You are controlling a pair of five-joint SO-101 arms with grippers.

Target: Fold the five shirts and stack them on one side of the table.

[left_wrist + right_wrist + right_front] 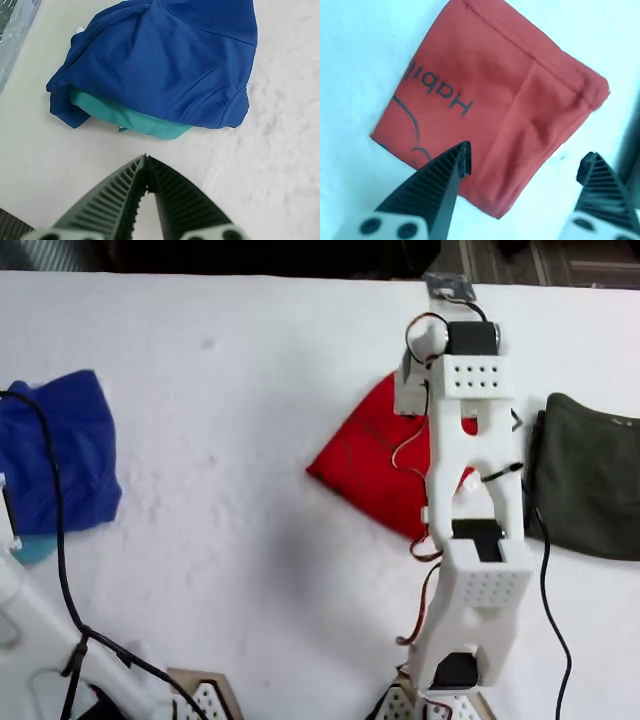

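Here, red shirt (pixel 490 115) folded squarish (hem stitched).

- Blue shirt (pixel 165 65): cloth, a fine smooth knit, matt, with a faint sheen along the folds.
- Teal shirt (pixel 135 120): cloth, smooth, matt.
- Red shirt (pixel 490 115): thin cloth, matt, with a stitched hem and dark printed lettering.
- Dark olive shirt (pixel 590 475): thicker cloth, dull, slightly fuzzy.
- Table (pixel 230 440): white, matt, faintly mottled and grainy.
- Right arm (pixel 470 470): white plastic, smooth shells, perforated panels.
- Left gripper (pixel 146 159): grey-green plastic, matt, ribbed inner faces.
- Right gripper (pixel 527 157): black plastic, matt, ribbed inner faces.
- Cable (pixel 60 550): black, with a smooth sheath.
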